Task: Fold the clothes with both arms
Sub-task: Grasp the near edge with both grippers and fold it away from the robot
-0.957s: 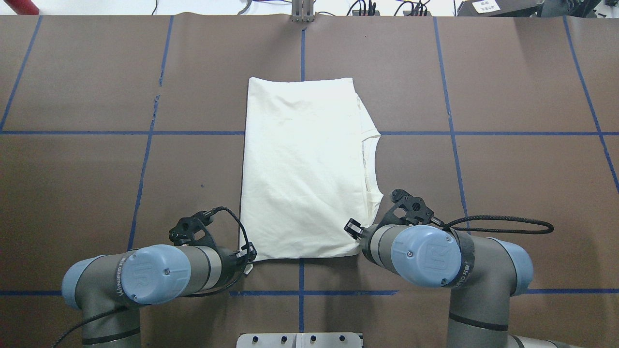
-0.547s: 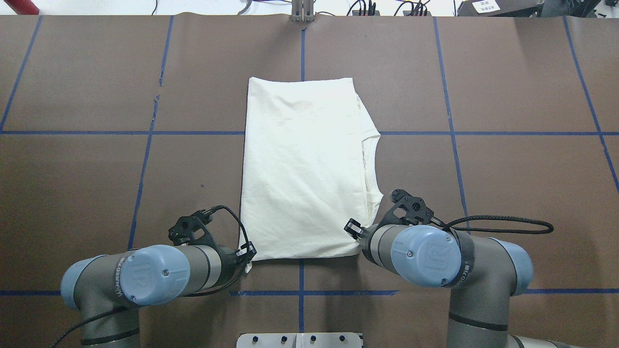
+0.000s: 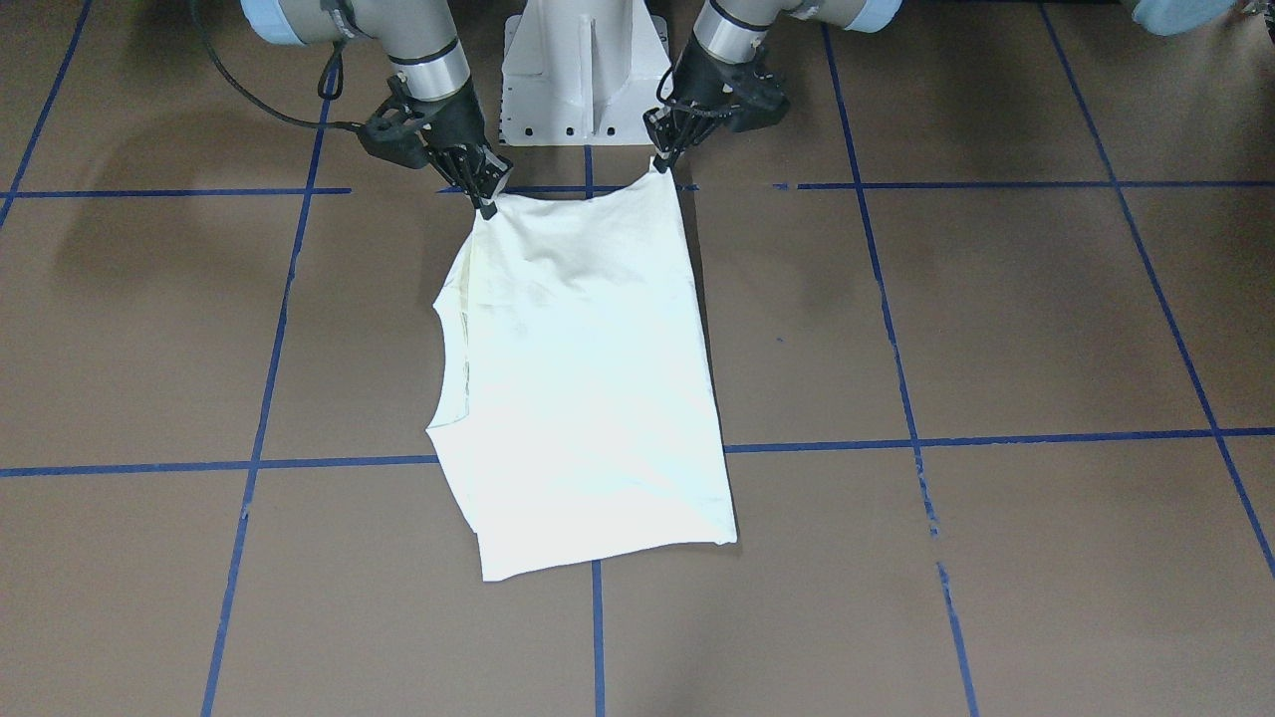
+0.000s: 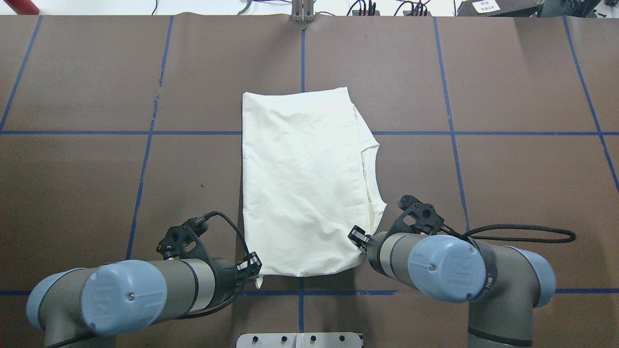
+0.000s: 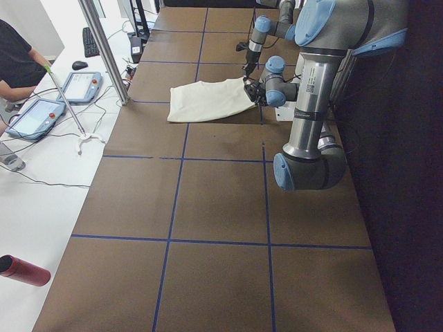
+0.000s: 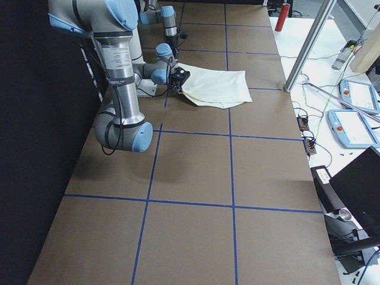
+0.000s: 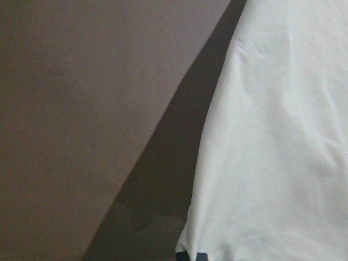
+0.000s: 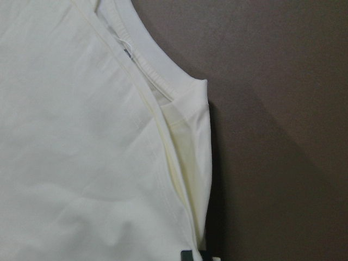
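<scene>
T-shirt: the cream T-shirt [image 4: 302, 183] lies plain side up in the middle of the worktop, already folded into a long panel that runs away from the robot; no print shows.
Collar: the ribbed collar [image 8: 147, 60] sits on the long side toward the robot's right, with layered edges beneath it.
Near edge: both near corners are drawn up into points, so this edge looks raised several centimetres off the surface while the rest lies flat.
Left claw: the left claw [image 3: 661, 159] is clenched on the near corner at the plain, straight side.
Right claw: the right claw [image 3: 486, 194] is clenched on the near corner at the collar side, where several layers meet.
Worktop: the brown worktop [image 4: 508, 183] is marked into squares by blue tape lines [image 4: 145, 164]; the shirt straddles the centre line.
Step in hand: probably lifting the near edge to carry it over onto the far edge [image 4: 297, 92] and halve the panel.
Doing it well: raise both corners at one pace and one height, keeping the edge taut between them so it does not sag or twist.
Travel: arc up and forward; a low pull would likely drag the whole shirt.
Risk: the collar-side layers may slip apart, so the right grasp must hold them all.
Release: only once the carried edge lies square on the far edge.
</scene>
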`<state>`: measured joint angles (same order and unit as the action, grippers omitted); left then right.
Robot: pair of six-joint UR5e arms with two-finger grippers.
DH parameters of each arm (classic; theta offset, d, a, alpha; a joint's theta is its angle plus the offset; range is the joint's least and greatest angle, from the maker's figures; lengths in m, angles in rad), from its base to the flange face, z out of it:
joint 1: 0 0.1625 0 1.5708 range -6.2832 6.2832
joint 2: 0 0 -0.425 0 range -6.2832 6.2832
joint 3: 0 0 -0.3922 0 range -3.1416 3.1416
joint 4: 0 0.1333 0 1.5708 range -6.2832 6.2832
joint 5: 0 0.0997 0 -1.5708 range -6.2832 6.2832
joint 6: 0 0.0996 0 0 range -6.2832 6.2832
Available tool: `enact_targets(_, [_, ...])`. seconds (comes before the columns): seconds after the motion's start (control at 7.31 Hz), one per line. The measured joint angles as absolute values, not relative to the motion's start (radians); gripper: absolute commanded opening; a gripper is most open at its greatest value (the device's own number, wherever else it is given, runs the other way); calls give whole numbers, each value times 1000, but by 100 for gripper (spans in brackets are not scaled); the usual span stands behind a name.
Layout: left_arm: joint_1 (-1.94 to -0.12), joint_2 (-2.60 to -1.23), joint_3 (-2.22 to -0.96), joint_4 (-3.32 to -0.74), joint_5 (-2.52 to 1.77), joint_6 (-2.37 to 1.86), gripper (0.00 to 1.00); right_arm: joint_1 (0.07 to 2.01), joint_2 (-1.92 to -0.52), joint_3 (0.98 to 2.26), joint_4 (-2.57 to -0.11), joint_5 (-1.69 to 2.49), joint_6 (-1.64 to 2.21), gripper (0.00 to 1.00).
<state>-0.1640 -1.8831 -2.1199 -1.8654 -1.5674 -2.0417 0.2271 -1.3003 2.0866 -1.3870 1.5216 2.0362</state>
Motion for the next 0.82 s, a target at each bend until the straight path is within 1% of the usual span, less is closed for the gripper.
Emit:
enact_targets(0.14, [-150,-1887,-2188,-1816,-1569,-2060,0,221,-1330,2144,-1387,1515,2051,0])
enact_targets(0.27, [-163,-1895,-2220,-1776,-1570,-2056,0,235,-1335,2171,-1387,1503,2058,0])
enact_targets(0.41, [-208,-1915,-2204,-1755,-1570,-2020,0,272,-1315,2164,-1387,1498,2058,0])
enact_targets(0.82, [-381,-1984,-2087,-1743,-1576,-1859,0,431,-1170,2013,-1384,1560,2052,0])
